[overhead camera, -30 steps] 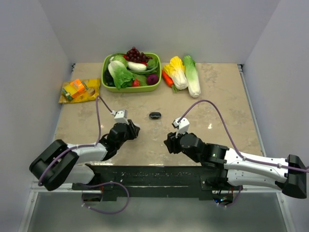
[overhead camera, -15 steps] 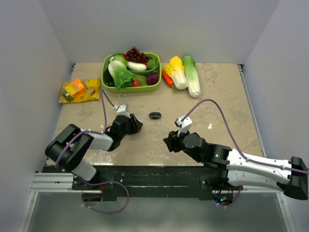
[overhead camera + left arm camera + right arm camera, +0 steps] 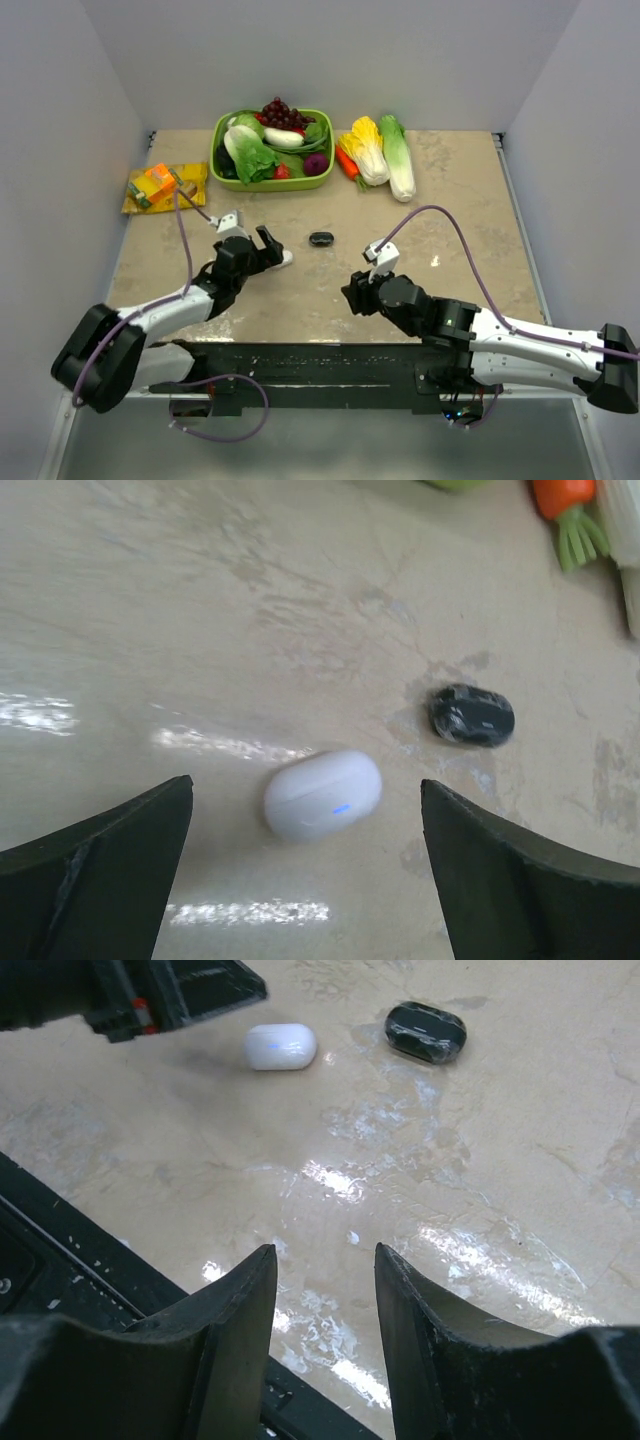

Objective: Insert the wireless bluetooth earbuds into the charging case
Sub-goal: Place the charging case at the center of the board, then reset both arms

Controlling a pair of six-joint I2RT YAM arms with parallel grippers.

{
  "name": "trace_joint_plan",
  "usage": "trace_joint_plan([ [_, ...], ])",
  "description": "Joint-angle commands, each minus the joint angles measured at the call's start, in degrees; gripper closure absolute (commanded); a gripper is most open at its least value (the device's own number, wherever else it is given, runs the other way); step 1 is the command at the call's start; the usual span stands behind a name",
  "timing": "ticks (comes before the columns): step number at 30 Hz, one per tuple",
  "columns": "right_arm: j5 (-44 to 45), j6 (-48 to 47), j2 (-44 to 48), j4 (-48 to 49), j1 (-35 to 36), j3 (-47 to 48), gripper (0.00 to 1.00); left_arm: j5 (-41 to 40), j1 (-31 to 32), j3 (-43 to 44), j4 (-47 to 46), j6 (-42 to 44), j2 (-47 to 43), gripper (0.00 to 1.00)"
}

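Marbled beige stone bench [image 3: 450, 200] carried both arms, each reaching low toward its middle. Left end effector [image 3: 305, 783] stood wide open, its dark fingers on either side of a smooth white oval plastic charging case [image 3: 322, 795], neither touching it. That case lay closed on the bench, small blue light facing up, long axis spanning the gap between the fingers. Right end effector [image 3: 322, 1255] hung partly open and empty. A glossy black marbled oval case [image 3: 472, 715] lay just beyond, roughly parallel to the white one.
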State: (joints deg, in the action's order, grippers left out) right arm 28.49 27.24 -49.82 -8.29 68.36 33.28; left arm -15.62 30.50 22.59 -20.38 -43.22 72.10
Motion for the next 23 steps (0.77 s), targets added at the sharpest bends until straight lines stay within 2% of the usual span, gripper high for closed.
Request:
trace_joint_plan([
  [1,4.02,0.88,2.18,-0.32,0.02,0.12,0.52,-15.75,-0.71,0.44,20.45,-4.93,-12.73,0.00],
  [3,4.73,0.27,3.23,0.64,0.02,-0.66,0.52,-16.20,-0.62,0.88,26.77,-6.69,-16.53,0.00],
  [7,4.12,-1.93,5.61,5.29,0.02,-1.11,0.49,-16.89,-0.27,1.58,30.39,-12.56,-24.09,0.00],
  [9,3.94,-3.16,6.84,6.44,0.02,-1.02,0.47,-17.43,-0.35,2.63,32.94,-14.08,-25.16,0.00],
  [10,4.55,-3.16,7.80,6.71,0.02,-0.76,0.41,-17.26,-0.27,2.98,33.38,-14.26,-25.51,0.00],
  [11,5.17,-1.51,8.07,6.54,0.02,-0.58,0.26,-16.65,-0.35,3.86,34.00,-15.13,-25.51,0.00],
  [12,5.78,-1.49,8.34,6.71,0.02,-0.41,0.02,-16.55,-0.35,4.39,35.57,-16.01,-25.25,0.00],
  [15,6.75,-0.62,7.73,7.15,0.02,0.29,0.02,-15.33,-0.35,7.90,39.00,-17.51,-21.31,0.00],
  [18,7.63,0.53,4.92,5.49,0.02,2.22,0.02,-9.53,-0.27,10.45,37.35,-8.39,-18.32,0.00],
  [20,12.17,4.71,1.59,2.51,0.02,3.72,0.02,-7.42,-0.35,9.59,36.30,-6.79,-17.95,0.00],
  [23,14.05,5.02,-1.85,-2.24,0.02,7.85,0.02,-5.83,-0.27,6.68,33.04,-5.21,-20.41,0.00],
])
